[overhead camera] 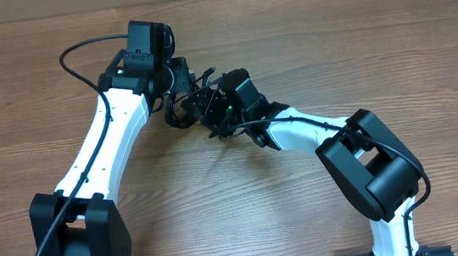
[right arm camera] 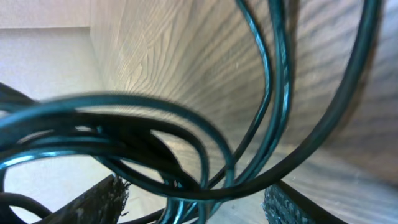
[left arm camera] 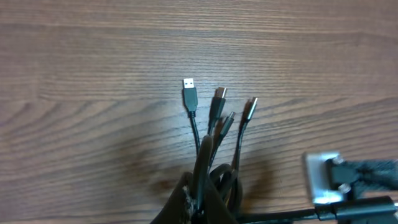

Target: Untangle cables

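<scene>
the cables [left arm camera: 210, 158] sit between the two tools, at the far middle of the wooden surface [left arm camera: 93, 74], where both arms meet. the left tool [left arm camera: 202, 206] is clamped on the bundle just behind its plug ends. four cords fan out ahead of it, roughly parallel, their long axis running straight away from the grip. one ends in a flat silver usb plug [left arm camera: 189, 94], the others in slimmer connectors. the right tool [right arm camera: 198, 202] comes in from the opposite side with its rough black pads [right arm camera: 102, 200] wide apart — loops of cord curve loosely between them, none visibly pinched. so the left arm has the plug end and the right arm is nearer the looped slack.

the cords are thin, glossy black and limp, curling in overlapping arcs; which loop crosses which i cannot tell. the surface is matte, pale wood grain. my reading: the next move turns on the right tool closing on the bundle while the left tool lets go and moves away.
</scene>
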Robot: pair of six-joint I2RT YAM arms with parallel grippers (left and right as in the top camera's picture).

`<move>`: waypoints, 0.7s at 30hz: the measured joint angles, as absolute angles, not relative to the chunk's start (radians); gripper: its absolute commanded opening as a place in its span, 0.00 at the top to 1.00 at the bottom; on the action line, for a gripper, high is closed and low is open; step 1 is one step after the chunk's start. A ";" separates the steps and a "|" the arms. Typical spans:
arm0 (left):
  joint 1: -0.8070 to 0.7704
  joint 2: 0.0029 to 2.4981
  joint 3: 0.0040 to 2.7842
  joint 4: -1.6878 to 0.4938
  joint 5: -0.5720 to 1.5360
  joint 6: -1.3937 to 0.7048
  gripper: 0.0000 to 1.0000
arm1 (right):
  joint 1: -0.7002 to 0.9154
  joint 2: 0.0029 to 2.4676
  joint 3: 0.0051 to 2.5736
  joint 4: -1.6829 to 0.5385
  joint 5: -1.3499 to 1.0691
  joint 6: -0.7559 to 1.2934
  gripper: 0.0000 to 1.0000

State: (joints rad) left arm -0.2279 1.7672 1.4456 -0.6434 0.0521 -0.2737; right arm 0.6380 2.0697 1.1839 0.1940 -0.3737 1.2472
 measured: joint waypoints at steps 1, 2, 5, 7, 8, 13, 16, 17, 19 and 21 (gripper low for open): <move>-0.228 1.767 1.446 -0.643 0.057 -0.313 0.96 | 0.643 2.070 1.184 0.194 -0.392 1.290 0.30; -0.228 1.767 1.446 -0.642 0.075 -0.361 0.96 | 0.646 2.070 1.184 0.194 -0.402 1.320 0.30; -0.228 1.767 1.446 -0.610 0.186 -0.394 0.96 | 0.649 2.070 1.184 0.183 -0.353 1.369 0.36; -0.228 1.767 1.446 -0.596 0.271 -0.399 0.96 | 0.653 2.070 1.184 0.138 -0.264 1.382 0.42; -0.228 1.764 1.446 -0.596 0.289 -0.402 0.96 | 0.654 2.070 1.184 0.116 -0.232 1.384 0.44; -0.237 1.692 1.438 -0.635 0.249 -0.381 0.96 | 0.657 2.068 1.192 -0.009 -0.001 1.343 0.53; -0.243 1.602 1.429 -0.672 0.128 -0.364 0.96 | 0.657 2.064 1.200 -0.033 0.063 1.310 0.53; -0.243 1.576 1.429 -0.683 0.092 -0.363 0.96 | 0.656 2.063 1.201 -0.039 0.073 1.304 0.53; -0.243 1.500 1.428 -0.718 -0.036 -0.360 0.96 | 0.656 2.061 1.205 -0.057 0.089 1.293 0.53; -0.237 1.437 1.430 -0.708 -0.189 -0.359 0.96 | 0.645 2.059 1.204 -0.085 0.120 1.285 0.54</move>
State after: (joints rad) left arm -0.2375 1.4368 1.4296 -0.7078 -0.1890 -0.3592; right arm 0.6453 2.0594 1.2041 -0.0849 0.1196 1.2854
